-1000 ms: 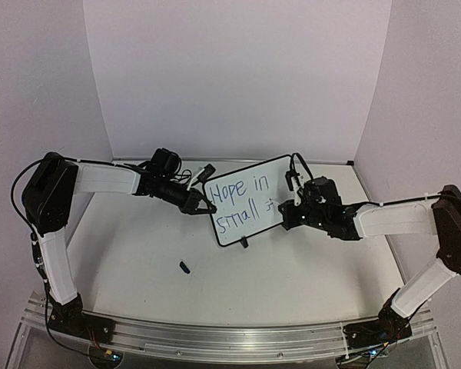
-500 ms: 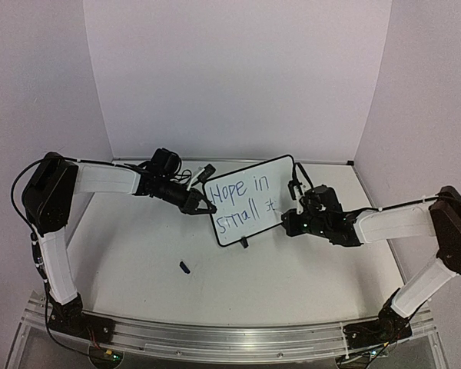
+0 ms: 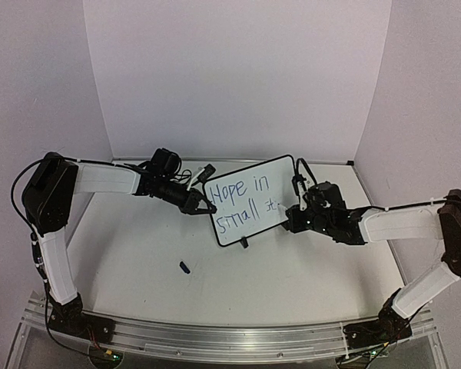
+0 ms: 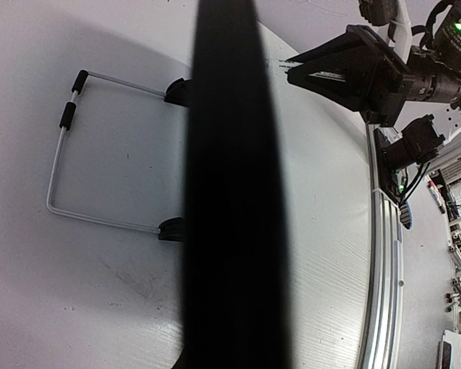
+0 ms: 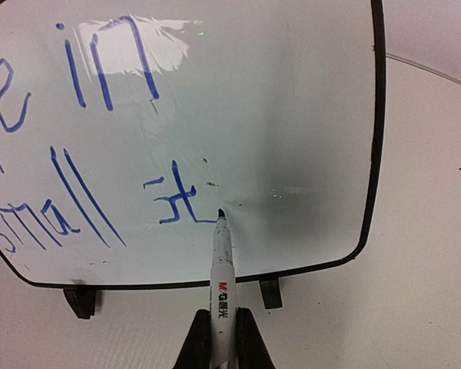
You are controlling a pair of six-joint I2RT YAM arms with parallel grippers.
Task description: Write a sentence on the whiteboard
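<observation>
The whiteboard (image 3: 255,219) stands tilted at mid-table, black-framed, on two small black feet (image 5: 270,293). The sentence (image 3: 240,189) in blue reads "Hope in" over "small st". In the right wrist view (image 5: 77,69) I see "e in", "small" and "st". My left gripper (image 3: 203,206) is shut on the board's left edge, which crosses the left wrist view as a wide black band (image 4: 230,192). My right gripper (image 3: 291,218) is shut on a white marker (image 5: 222,284). Its tip (image 5: 220,213) touches the board just right of the "t".
A small black marker cap (image 3: 184,267) lies on the table in front of the board. A wire stand (image 4: 61,154) juts from the board's back. White walls close in the back and sides. A metal rail (image 3: 215,338) runs along the near edge.
My right gripper has shifted slightly right and down along the board, and the blue "st" after "small" has grown by a stroke. The left arm and the board have not moved.
</observation>
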